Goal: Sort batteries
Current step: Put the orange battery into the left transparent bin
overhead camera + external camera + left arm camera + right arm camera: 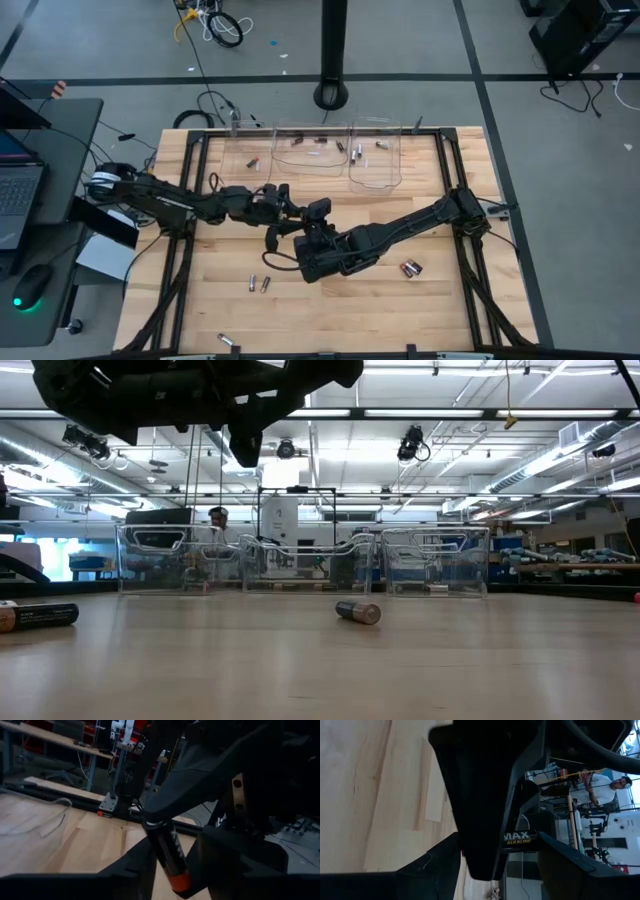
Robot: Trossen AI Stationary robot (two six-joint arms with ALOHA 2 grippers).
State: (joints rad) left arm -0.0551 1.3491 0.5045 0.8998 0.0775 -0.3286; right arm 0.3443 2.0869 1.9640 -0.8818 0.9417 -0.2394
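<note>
One battery (167, 855), black with an orange-red end, hangs above the middle of the table. My right gripper (497, 839) is shut on it. My left gripper (172, 847) is open and level, with a finger on each long side of this battery and a gap at both. The two grippers meet at mid-table (298, 215), where the battery is hidden in the high view. Loose batteries lie on the wood: a red-ended pair (411, 268), two small ones (258, 284) and one near the front edge (226, 340). My right gripper holds the battery lengthways, one finger on each end; the end beside one finger (535, 840) shows under the "MAX ALKALINE" print. My left gripper's finger (475, 795) hides the other end. The fingers slant down from the table's right. The battery is lifted clear.
Three clear bins stand along the far edge, left (248, 150), middle (310, 152) and right (375, 155), with a few batteries inside. In the low view one battery (357, 611) lies mid-table and another (40, 616) at the left. Black frame rails (185, 250) run along both sides.
</note>
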